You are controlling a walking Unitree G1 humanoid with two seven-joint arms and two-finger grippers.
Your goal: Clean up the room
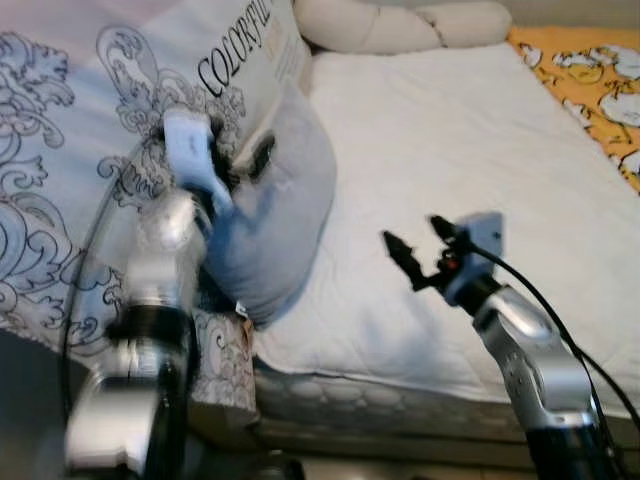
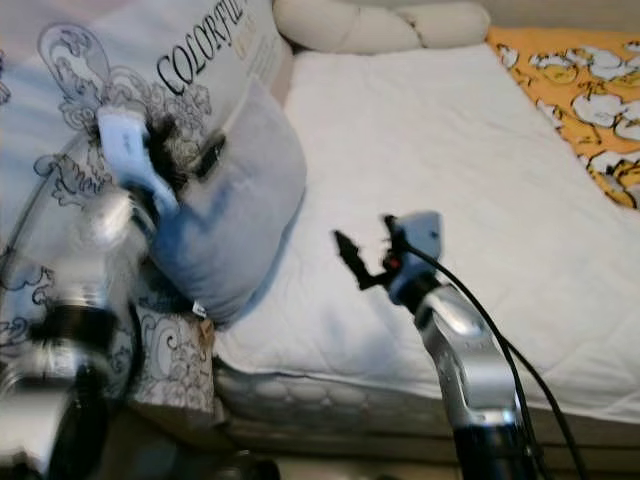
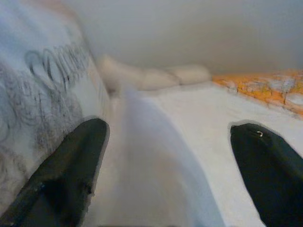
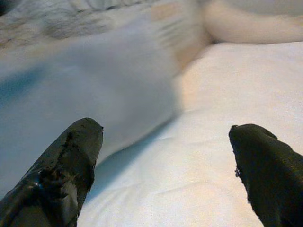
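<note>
A grey-blue pillow (image 1: 278, 215) stands tilted on the left side of the bed, leaning on a white quilt (image 1: 80, 110) with grey scrollwork and black lettering. My left gripper (image 1: 245, 160) is up against the pillow's upper edge. In the left wrist view its fingers (image 3: 71, 165) are spread wide with the pillow (image 3: 151, 156) between them. My right gripper (image 1: 413, 233) hovers open over the white sheet (image 1: 480, 140), a little right of the pillow, its fingers pointing toward the pillow (image 4: 94, 80).
A cream bolster (image 1: 400, 25) lies along the head of the bed. An orange patterned blanket (image 1: 600, 80) covers the far right edge. The mattress's quilted side (image 1: 400, 395) runs along the near edge, with dark floor below.
</note>
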